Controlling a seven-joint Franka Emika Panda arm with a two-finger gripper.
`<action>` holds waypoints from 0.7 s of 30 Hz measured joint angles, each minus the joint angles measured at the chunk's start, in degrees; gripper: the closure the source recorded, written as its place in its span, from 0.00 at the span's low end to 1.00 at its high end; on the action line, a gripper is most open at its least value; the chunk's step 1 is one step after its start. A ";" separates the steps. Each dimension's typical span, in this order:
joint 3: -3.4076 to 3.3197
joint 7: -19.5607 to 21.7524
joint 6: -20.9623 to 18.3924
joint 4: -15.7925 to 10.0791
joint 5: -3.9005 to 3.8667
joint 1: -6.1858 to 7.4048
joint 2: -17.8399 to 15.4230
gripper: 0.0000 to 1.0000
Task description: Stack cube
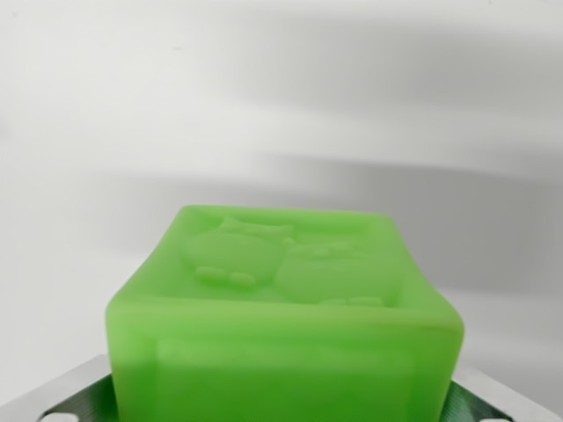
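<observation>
Wrist view only. At the wrist view's left bottom corner, a metal gripper finger (84,391) with a dark green pad shows beside the cube. Centre: green cube (281,325), translucent, soft-edged, fills the lower half of the frame, with a raised animal-like relief on its upper face. At the wrist view's right bottom corner, the other finger shows with the same dark pad, again right against the cube's side. Gripper (281,404) looks clamped on the green cube, one finger per side; contact itself is mostly cut off at the frame edge, so this is a read, not certain. Behind it is only a plain white surface (281,105) with soft grey shadow bands; can't tell if it's counter or wall. No second cube in view.

Step, as judged: cube is held, carry phase of the stack. Next move calls for finding the base cube, centring over it, lowering square, then releasing.

Orientation: relief face is turned toward the camera. No real long axis, roughly equal sides; edges run square to the fingers.
</observation>
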 joint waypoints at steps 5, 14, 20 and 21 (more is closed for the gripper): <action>0.57 0.01 -0.57 0.42 0.00 0.73 -0.13 1.00; 1.66 0.01 -1.72 1.42 0.00 1.98 -0.22 1.00; 2.35 0.01 -2.43 2.19 0.00 2.91 -0.25 1.00; 2.41 0.01 -2.50 2.26 0.00 2.99 -0.25 1.00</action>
